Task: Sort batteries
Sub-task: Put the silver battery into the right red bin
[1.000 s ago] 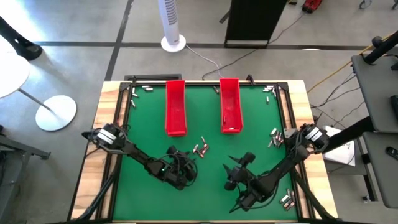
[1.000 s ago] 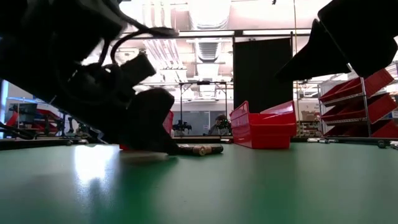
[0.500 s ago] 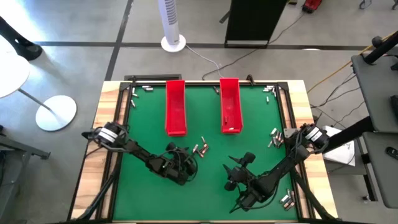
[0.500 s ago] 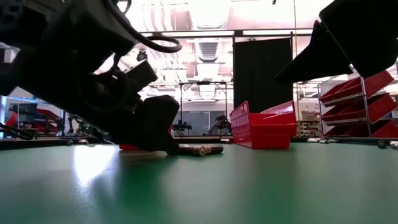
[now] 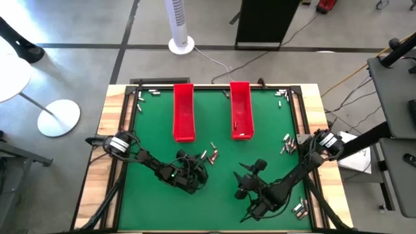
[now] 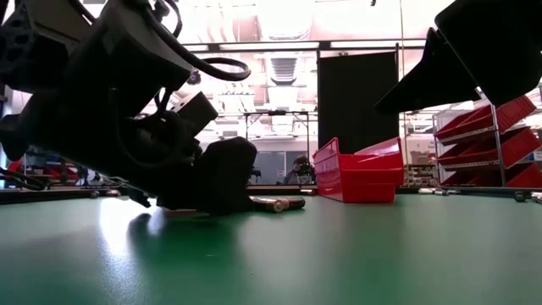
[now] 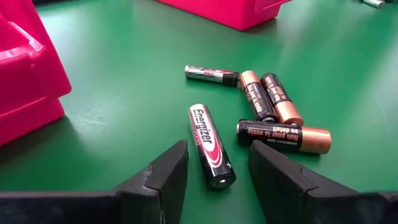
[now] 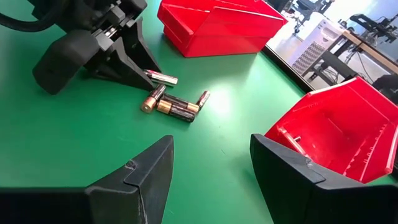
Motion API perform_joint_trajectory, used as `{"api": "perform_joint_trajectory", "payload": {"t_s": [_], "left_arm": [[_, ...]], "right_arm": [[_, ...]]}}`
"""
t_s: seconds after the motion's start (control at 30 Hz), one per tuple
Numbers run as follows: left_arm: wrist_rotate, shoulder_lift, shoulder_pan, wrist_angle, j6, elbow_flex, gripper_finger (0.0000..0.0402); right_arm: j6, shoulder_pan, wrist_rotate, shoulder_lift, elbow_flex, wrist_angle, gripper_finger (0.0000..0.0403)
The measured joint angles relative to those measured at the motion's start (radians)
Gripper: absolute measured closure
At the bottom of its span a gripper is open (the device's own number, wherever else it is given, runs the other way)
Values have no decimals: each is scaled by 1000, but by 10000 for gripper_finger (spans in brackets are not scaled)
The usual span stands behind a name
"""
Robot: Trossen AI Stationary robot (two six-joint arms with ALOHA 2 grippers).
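Five batteries [image 7: 249, 121] lie flat in a loose cluster on the green mat [image 7: 124, 93], centre of the frame. The left gripper [image 7: 214, 177] straddles one black-and-red cell [image 7: 210, 144], fingers parted, its long axis running toward the frame's bottom. The right gripper [image 8: 211, 168] hovers lower centre, fingers wide, holding nothing.

Left tool [image 7: 214, 171] sits low near the worktop with fingers apart; right tool [image 8: 211, 168] hovers, fingers apart, nothing between them
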Motion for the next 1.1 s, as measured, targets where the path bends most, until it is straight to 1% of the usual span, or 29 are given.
{"api": "perform_joint_trajectory", "payload": {"t_s": [0.27, 0.37, 0.6, 0.67, 0.77, 0.83, 0.97, 1.03, 1.1], "left_arm": [[24, -4, 2, -16, -56, -12, 252], [29, -11, 3, -49, -65, -12, 276], [26, -12, 4, -80, -73, -13, 356], [26, -14, 4, -80, -71, -13, 367], [43, -32, 1, -88, -55, -14, 368], [69, -67, -2, -97, -41, -16, 367], [148, -173, -5, -152, 51, -20, 363], [140, -244, -8, -163, 84, -20, 362], [92, -310, -3, -163, 126, -18, 362]], "right_arm": [[0, 2, -2, 0, 0, -3, 197], [-4, 2, -4, 0, 0, -5, 197], [-7, 2, -20, 0, 0, -8, 197], [-10, 2, -22, 0, 0, -8, 197], [-50, 7, -58, -3, 0, -32, 197], [-53, 16, -100, -11, 0, -86, 197], [58, 38, -142, -37, -1, -231, 197], [125, 52, -150, -44, -1, -295, 197], [185, 67, -154, -48, -2, -344, 197]]}}
